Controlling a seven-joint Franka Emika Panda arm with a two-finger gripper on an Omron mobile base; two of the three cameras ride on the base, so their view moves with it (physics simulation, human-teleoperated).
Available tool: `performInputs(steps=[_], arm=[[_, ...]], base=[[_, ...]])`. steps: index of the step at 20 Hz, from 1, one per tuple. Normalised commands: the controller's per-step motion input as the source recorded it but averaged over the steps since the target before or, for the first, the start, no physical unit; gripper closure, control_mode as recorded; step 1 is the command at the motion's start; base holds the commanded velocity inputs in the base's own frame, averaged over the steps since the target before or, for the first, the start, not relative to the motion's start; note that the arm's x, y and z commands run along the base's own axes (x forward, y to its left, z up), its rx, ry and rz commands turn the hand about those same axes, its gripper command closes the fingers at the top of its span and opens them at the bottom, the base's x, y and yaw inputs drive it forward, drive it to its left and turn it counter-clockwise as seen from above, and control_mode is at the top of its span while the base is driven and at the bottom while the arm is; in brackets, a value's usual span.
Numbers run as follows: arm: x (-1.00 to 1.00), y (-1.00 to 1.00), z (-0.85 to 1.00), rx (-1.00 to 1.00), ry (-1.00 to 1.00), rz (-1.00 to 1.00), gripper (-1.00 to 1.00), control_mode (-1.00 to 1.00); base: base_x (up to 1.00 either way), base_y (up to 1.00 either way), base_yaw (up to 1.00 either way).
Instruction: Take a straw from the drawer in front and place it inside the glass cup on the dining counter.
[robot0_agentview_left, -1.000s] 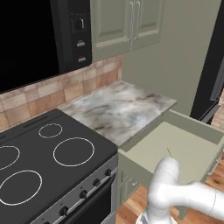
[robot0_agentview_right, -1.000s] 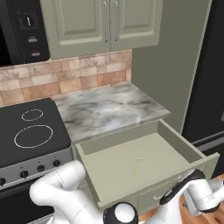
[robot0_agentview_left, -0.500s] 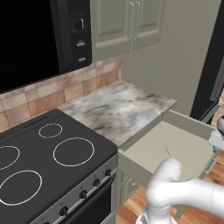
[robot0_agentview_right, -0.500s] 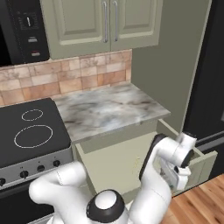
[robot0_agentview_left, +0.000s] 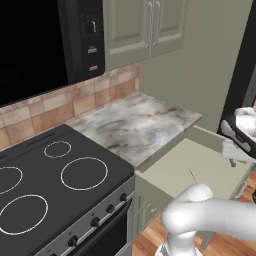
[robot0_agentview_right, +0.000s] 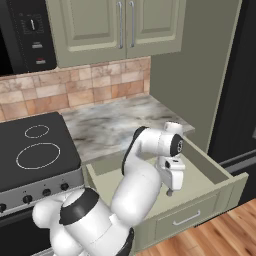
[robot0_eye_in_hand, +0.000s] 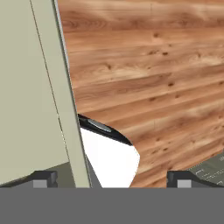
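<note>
At the lower right of the left base view the sage-green drawer (robot0_agentview_left: 200, 170) was seen pulled out, and one straw (robot0_agentview_left: 193, 174) lay flat on its pale floor, a thin tan stick near the centre. In the right base view the same drawer (robot0_agentview_right: 220, 186) sat at the lower right, its front carrying one silver bar handle (robot0_agentview_right: 186, 219). The hand (robot0_agentview_right: 170, 189) was held over the drawer's interior, pointing down, its fingers set wide apart and nothing between them. In the hand view the two dark fingertips (robot0_eye_in_hand: 43, 178) stood far apart at the bottom edge, with the drawer's green wall (robot0_eye_in_hand: 65, 96) at the left and a wood plank floor (robot0_eye_in_hand: 153, 70) across the rest.

Behind the drawer one grey-white marble surface (robot0_agentview_left: 135, 125) was seen at mid-frame, with one black cooktop (robot0_agentview_left: 55, 180) to its left bearing four ring burners. A tan tile backsplash (robot0_agentview_right: 75, 90) ran behind both. Farthest back, two green cabinet doors (robot0_agentview_right: 120, 25) hung at the top, beside one black microwave (robot0_agentview_left: 45, 45) at the upper left.
</note>
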Motion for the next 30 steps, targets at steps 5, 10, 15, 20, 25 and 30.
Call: performInputs(steps=[5,10,15,20,25,30], arm=[[0.25,0.75,0.19,-0.03,0.24,0.19,-1.0,-1.0],[0.43,0.24,-0.09,0.0,0.12,0.22,-1.0,-1.0],[0.46,0.0,-0.02,0.08,0.0,0.27,-1.0,-1.0],[0.2,-0.01,-0.26,0.17,-0.12,0.31,-1.0,-1.0],[0.2,0.0,-0.46,0.24,-0.14,0.35,-1.0,-1.0],[0.45,0.02,-0.39,0.16,-0.07,0.3,-1.0,-1.0]], base=[[0.0,0.0,0.0],[0.0,0.0,0.0],[0.0,0.0,0.0],[0.0,0.0,0.0],[0.0,0.0,0.0],[0.0,0.0,0.0]])
